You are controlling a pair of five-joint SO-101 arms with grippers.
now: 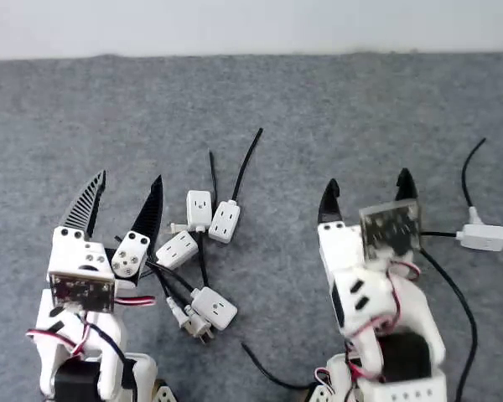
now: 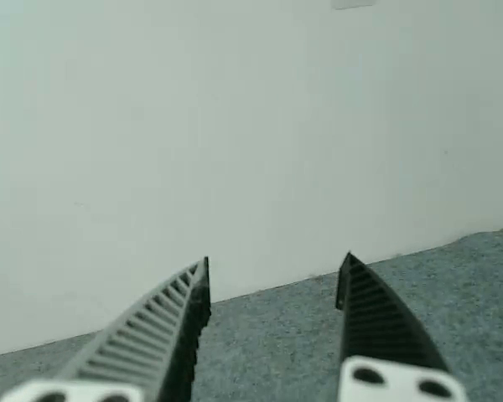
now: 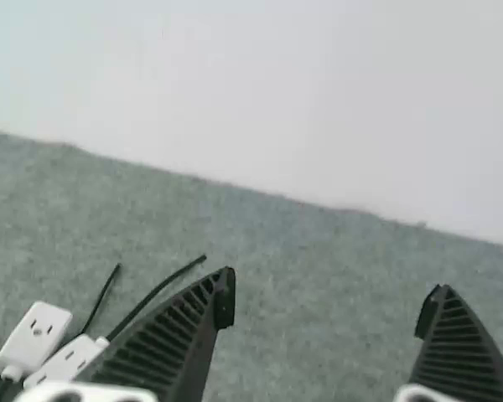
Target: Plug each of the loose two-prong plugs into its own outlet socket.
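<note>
Two hands, the right spread wide, the left half open, both holding nothing. At lower left of the high view: left hand (image 1: pixel 121 205), tips aimed at the top of the frame over the grey worktop (image 1: pixel 260 92); half open in its own wrist view (image 2: pixel 275 276), angled up toward the pale wall (image 2: pixel 235 126). Just to its right, a huddle of white outlet sockets (image 1: pixel 199 208), black cords fanning to the upper right, long axes roughly up the frame. Below them, near bottom centre, seemingly a two-prong plug (image 1: pixel 194 325), prongs possibly toward the lower left, though too small to swear to. Nearer the left hand than the right, so likely the left's to fetch, with a swing rightward and down. Further right: right hand (image 1: pixel 367 194), likewise pointing up the frame; sockets at lower left in its wrist view (image 3: pixel 331 314). At the far right edge, a lone white connector (image 1: pixel 482 239), lying crosswise, cord curling upward, close beside the right hand alone.
</note>
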